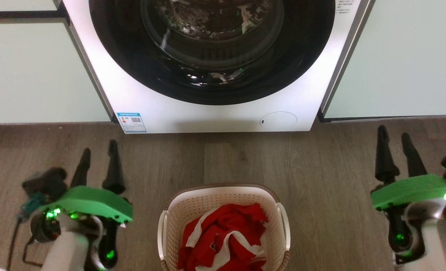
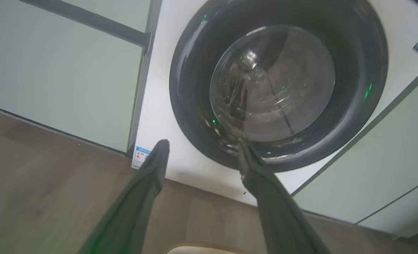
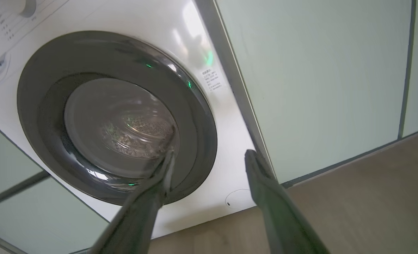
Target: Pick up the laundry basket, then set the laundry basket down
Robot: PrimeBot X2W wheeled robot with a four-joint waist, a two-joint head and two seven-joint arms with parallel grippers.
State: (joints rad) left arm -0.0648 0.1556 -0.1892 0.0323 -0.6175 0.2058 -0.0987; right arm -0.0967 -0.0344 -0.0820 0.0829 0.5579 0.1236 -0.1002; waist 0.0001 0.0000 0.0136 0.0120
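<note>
From my station I saw the laundry basket [image 1: 204,205], a cream-white perforated plastic tub with rounded corners, a brown rim and white side handles. It stood on the grey-brown wooden plank floor [image 1: 320,180], straight in front of the machine and well short of the floor's far edge, where the boards met the appliance and cabinets. The head view cut off its near end. A crumpled red-and-white cloth garment [image 1: 223,237] lay inside it.

The left gripper [image 1: 99,146], two long dark fingers under a green wrist cover, hung to the basket's left and apart from it. Its fingers were spread wide and held nothing. In the left wrist view the left gripper [image 2: 202,142] pointed at the machine, with a sliver of the basket's rim [image 2: 202,248] at the bottom edge.

The right gripper [image 1: 393,131] hung well apart on the basket's right, fingers likewise spread and empty. The right wrist view showed the same wide gap [image 3: 209,152].

The white front-loading washing machine [image 1: 215,116] stood at the floor's far edge, its round dark glass door [image 1: 211,45] closed. A small blue label [image 1: 131,122] sat at its lower left corner. Pale green cabinet panels [image 1: 38,75] flanked it on both sides.
</note>
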